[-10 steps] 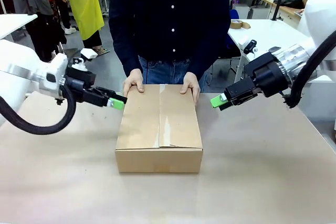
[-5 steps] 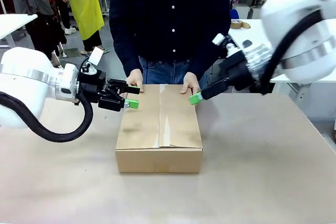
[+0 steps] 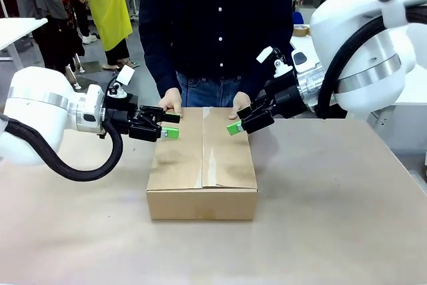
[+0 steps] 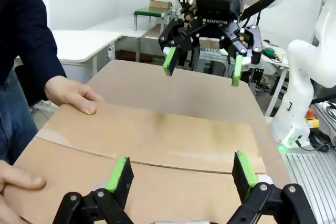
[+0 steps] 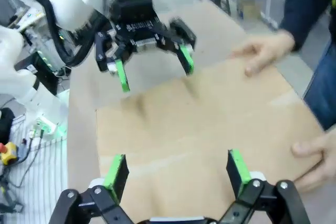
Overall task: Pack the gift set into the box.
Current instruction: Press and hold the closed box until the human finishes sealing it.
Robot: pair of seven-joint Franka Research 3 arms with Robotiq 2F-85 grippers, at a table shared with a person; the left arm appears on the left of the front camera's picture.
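While the front view shows a person's hands [image 3: 170, 105] resting on the closed cardboard box's [image 3: 202, 165] far edge, wrist views show the left gripper [image 4: 181, 167] and right gripper [image 5: 177, 169] spread wide, empty, above its top.

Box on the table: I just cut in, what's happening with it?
The box sits shut, flaps down, in the middle of the table. A person's hands rest on its far edge, one near each corner. The left gripper and right gripper hover over the far part of the lid from opposite sides, facing each other. Both are open and hold nothing.
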